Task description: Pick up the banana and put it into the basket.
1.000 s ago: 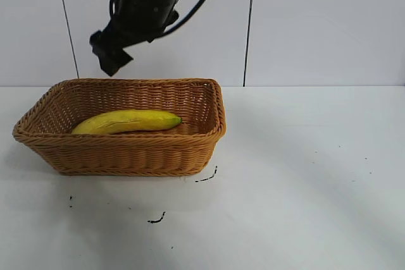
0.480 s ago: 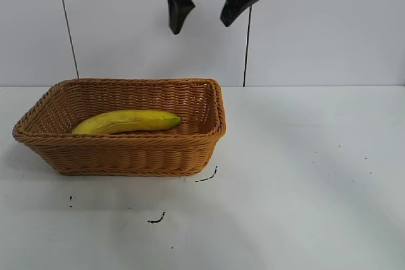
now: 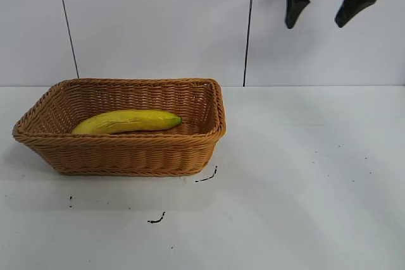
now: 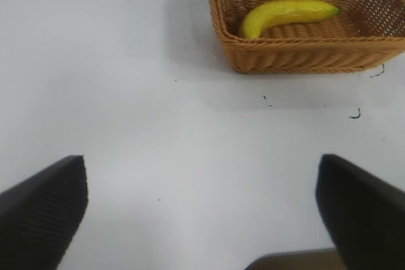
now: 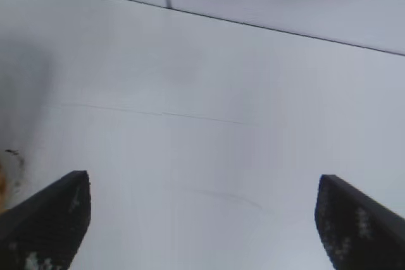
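The banana (image 3: 127, 121) lies on the floor of the basket (image 3: 120, 156), stretched along the basket's length, its dark-tipped end pointing toward the basket's right wall and its other end low near the front-left corner. The basket sits on the left half of the white table (image 3: 304, 175), set back from the front edge; a few small dark marks (image 3: 205, 177) dot the tabletop just beside its front-right corner and a little nearer the front edge. The right gripper (image 3: 324, 9) hangs high above the right half of the table, well apart from the basket, its two black fingers (image 3: 293, 6) spread wide and pointing down with nothing between them — the right wrist view shows only bare tabletop under it. The left gripper (image 4: 202, 219) shows only in its own wrist view, where its fingers are likewise spread apart and empty; it hovers over open tabletop with the basket and banana farther off, beyond its fingertips.
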Tool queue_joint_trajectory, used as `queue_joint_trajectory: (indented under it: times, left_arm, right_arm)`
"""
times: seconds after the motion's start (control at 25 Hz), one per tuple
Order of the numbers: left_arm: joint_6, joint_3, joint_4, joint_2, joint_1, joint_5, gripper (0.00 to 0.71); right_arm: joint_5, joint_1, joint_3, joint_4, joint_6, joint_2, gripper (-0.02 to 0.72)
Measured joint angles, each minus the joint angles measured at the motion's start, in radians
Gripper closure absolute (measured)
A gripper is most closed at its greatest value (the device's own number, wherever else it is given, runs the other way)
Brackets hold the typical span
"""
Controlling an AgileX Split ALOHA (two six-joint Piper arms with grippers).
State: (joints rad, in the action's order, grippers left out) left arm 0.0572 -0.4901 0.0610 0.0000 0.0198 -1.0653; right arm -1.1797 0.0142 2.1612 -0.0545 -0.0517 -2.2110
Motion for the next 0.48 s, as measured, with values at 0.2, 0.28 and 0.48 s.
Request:
queue_joint_trajectory:
  times: [0.2, 0.28, 0.48]
  left_arm:
    - [0.000, 0.000, 0.000, 0.000, 0.000, 0.000, 0.015]
    - [0.000, 0.000, 0.000, 0.000, 0.000, 0.000, 0.015]
    - [0.000, 0.000, 0.000, 0.000, 0.000, 0.000, 0.015]
  right_arm:
    - [-0.035, -0.020, 0.000, -0.004, -0.022, -0.001, 0.026]
    - [-0.036, -0.025, 0.000, -0.007, -0.022, -0.001, 0.026]
    - [-0.036, -0.025, -0.060, -0.030, -0.019, 0.041, 0.026]
